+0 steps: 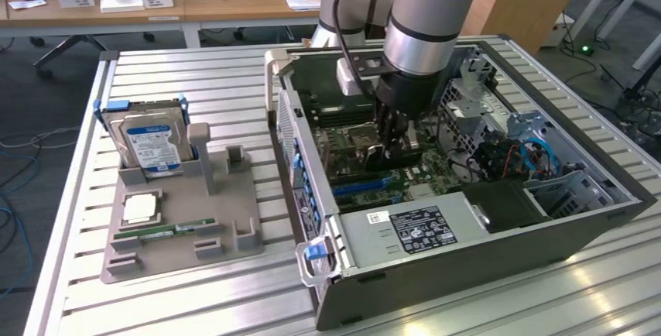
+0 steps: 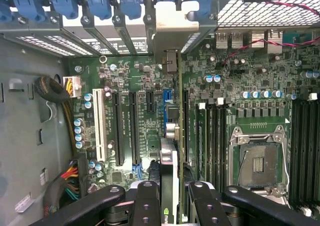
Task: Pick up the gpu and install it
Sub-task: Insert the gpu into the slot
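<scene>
One gpu (image 2: 169,156), seen edge-on as a thin card with a silver end bracket, is clamped between two fingers (image 2: 147,206) of the gripper (image 2: 169,206), over the motherboard (image 2: 250,86) slots inside one open computer case (image 1: 496,251).

The open computer case (image 1: 292,131) leaves little room. The gripper (image 1: 398,149), clamped on the edge-on gpu (image 2: 169,153), stands low over the motherboard (image 2: 235,81), and the power supply (image 1: 408,231) walls off the end toward the bench's near edge. The drive cage (image 1: 578,189) and its cables (image 1: 516,158) crowd the exterior view's right, and the blue-clipped slot brackets (image 2: 100,6) sit just past the card's metal end. Outside, the bench (image 1: 207,297) has bare slats along its near edge, while the grey parts holder (image 1: 243,197) with the upright hard drive (image 1: 150,146) fills the side at the exterior view's left.
</scene>
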Available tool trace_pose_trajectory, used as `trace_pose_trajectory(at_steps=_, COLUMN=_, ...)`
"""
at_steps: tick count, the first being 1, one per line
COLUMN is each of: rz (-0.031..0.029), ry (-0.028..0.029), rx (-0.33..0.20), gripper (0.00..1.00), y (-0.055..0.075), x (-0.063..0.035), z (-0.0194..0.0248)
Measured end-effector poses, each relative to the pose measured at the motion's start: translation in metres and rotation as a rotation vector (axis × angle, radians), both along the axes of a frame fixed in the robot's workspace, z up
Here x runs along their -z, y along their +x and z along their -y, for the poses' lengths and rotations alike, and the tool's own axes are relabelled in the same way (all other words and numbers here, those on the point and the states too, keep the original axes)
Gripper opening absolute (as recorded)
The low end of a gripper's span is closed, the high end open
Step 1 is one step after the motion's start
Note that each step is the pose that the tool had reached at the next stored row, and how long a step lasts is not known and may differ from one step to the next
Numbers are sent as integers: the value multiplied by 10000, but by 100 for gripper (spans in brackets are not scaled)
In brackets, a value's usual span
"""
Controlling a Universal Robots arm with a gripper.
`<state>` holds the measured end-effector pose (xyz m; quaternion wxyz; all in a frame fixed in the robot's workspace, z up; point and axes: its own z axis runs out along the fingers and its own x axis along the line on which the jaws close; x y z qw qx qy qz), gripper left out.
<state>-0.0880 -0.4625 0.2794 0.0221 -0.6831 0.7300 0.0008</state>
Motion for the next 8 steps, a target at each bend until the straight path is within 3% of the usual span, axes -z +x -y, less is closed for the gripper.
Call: trace_pose_trajectory(at_steps=8, rz=0, ry=-5, rx=0, gripper=27, y=-14, x=2, z=23)
